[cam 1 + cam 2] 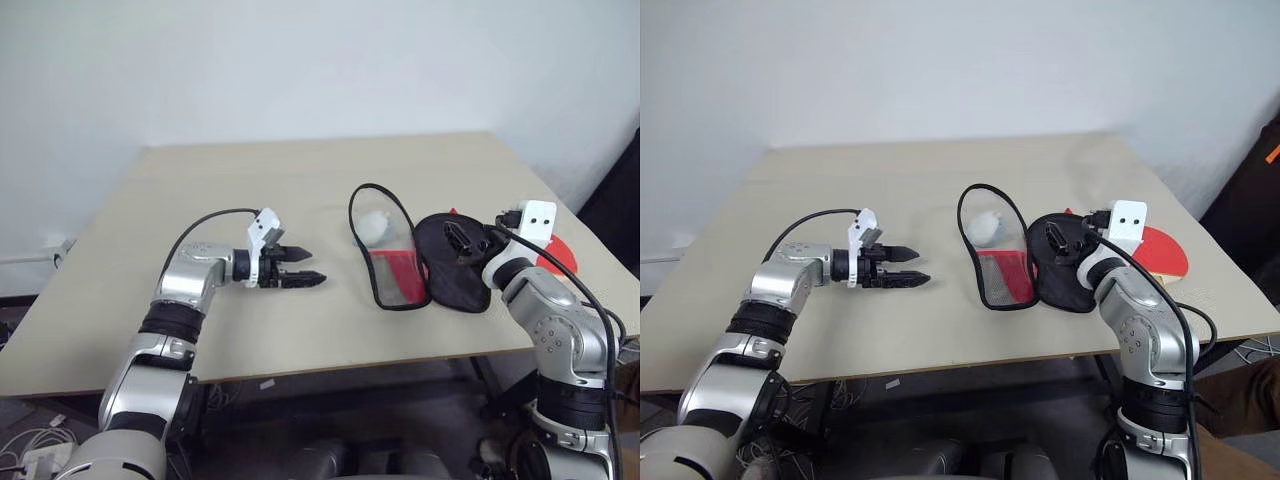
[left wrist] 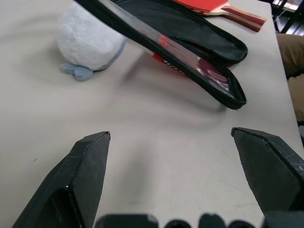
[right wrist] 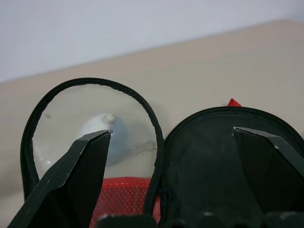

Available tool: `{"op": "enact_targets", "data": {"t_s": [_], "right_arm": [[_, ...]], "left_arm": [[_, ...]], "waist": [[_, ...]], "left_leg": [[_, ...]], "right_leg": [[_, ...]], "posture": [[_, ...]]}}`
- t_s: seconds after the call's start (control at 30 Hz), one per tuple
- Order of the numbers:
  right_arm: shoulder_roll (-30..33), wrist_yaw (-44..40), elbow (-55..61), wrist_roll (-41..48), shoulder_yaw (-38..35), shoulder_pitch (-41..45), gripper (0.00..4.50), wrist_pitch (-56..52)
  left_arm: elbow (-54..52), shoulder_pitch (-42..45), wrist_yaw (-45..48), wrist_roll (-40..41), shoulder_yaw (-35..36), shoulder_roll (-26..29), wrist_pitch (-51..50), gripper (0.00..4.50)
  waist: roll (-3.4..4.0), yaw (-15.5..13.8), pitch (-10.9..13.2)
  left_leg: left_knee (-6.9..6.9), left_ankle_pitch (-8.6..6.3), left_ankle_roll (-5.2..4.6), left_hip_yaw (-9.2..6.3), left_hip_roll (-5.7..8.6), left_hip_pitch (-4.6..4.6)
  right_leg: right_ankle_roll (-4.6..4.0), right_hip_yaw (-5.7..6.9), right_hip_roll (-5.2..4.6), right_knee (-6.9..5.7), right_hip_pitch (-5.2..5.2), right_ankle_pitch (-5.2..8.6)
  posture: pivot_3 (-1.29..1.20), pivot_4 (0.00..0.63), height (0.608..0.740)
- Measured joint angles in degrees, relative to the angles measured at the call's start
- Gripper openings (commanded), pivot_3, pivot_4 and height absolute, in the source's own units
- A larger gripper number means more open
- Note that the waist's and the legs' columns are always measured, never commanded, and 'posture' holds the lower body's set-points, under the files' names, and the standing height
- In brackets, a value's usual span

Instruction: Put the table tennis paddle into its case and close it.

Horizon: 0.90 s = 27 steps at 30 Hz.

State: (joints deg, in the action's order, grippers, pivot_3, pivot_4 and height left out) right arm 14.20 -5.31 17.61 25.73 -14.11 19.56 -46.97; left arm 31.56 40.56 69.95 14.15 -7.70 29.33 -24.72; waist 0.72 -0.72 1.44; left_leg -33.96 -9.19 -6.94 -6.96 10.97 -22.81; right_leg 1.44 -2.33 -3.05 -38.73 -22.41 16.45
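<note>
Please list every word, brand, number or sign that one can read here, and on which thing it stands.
None can be read.
The case carries a band of white print on its red part, seen in the left wrist view: too blurred to read.
The paddle shows no marking.

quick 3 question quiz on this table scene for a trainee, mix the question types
1. True or false: the table tennis paddle is already inside the case.
2. Which gripper is nearer the case: A) left gripper B) right gripper
3. Fill in: the case lies ____ on the table, its two halves spread apart.

Key: 1 false, the paddle lies on the table beside the case. 2 B. 3 open.
</note>
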Motion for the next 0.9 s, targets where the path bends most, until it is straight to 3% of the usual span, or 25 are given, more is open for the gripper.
{"op": "enact_targets", "data": {"t_s": [0.4, 0.9], "right_arm": [[-1.18, 0.46, -3.22, -1.79, 1.27, 1.22, 4.48, 2.26], [5.71, 3.56, -8.36, -5.44, -5.60, -3.65, 4.48, -2.20]], "left_arm": [[-5.81, -2.46, 1.10, 0.27, -0.10, 2.23, -3.84, 4.36], [-16.04, -5.18, 4.47, 1.73, -4.33, 0.09, -9.08, 4.36]], "waist": [[0.00, -0.05, 0.00], [0.01, -0.06, 0.00]], "left_leg": [[0.01, 0.01, 0.01, 0.00, 0.01, 0.02], [0.02, 0.01, 0.01, 0.03, -0.01, 0.02]], "right_leg": [[0.00, 0.00, 0.02, 0.00, 0.01, 0.00], [-0.01, -0.03, 0.01, 0.00, 0.01, 0.00]], "posture": [[0.00, 0.000, 0.740], [0.00, 0.000, 0.740]]}}
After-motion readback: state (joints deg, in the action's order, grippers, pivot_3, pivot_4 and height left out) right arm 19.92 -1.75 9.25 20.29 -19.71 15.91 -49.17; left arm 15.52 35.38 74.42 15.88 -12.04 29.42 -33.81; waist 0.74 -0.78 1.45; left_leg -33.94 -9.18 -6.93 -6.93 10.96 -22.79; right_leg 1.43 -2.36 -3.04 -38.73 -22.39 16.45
